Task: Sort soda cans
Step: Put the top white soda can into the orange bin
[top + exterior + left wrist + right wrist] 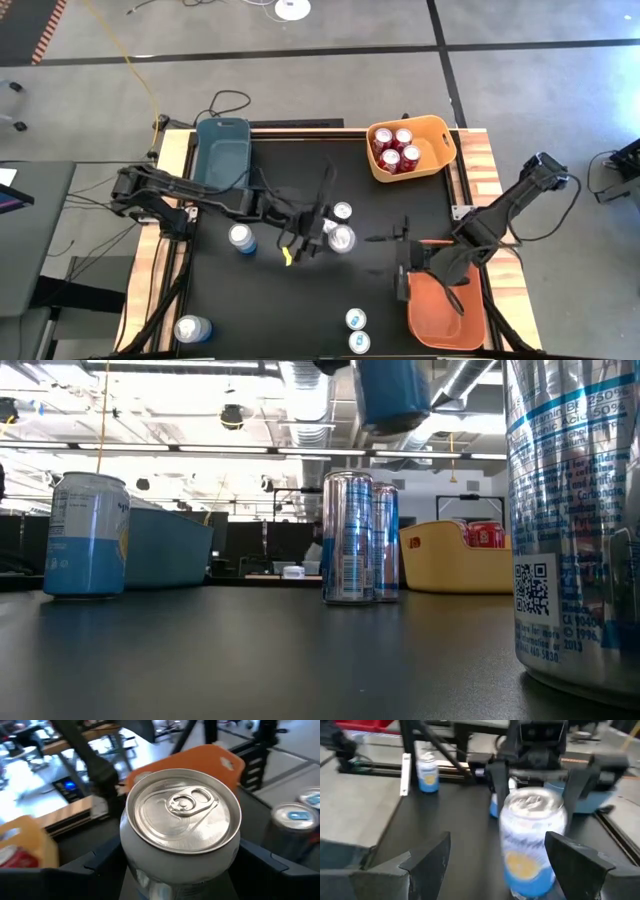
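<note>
Four red cans [397, 148] in yellow bin [437, 128]; left pincer [335, 236] grasping one white-and-blue can [341, 239]; right pincer [403, 262] spread, empty.

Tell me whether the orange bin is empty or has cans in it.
Empty, apparently: the high view shows only bare floor in the orange bin, though the right arm covers one corner.

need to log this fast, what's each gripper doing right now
left gripper: closed on a white-and-blue soda can, held above the table.
right gripper: open, empty, near the orange bin.

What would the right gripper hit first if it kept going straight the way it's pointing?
Probably the white-and-blue can held in the left gripper. It sits dead ahead between the right gripper's open fingers, though the gap is hard to judge.
</note>
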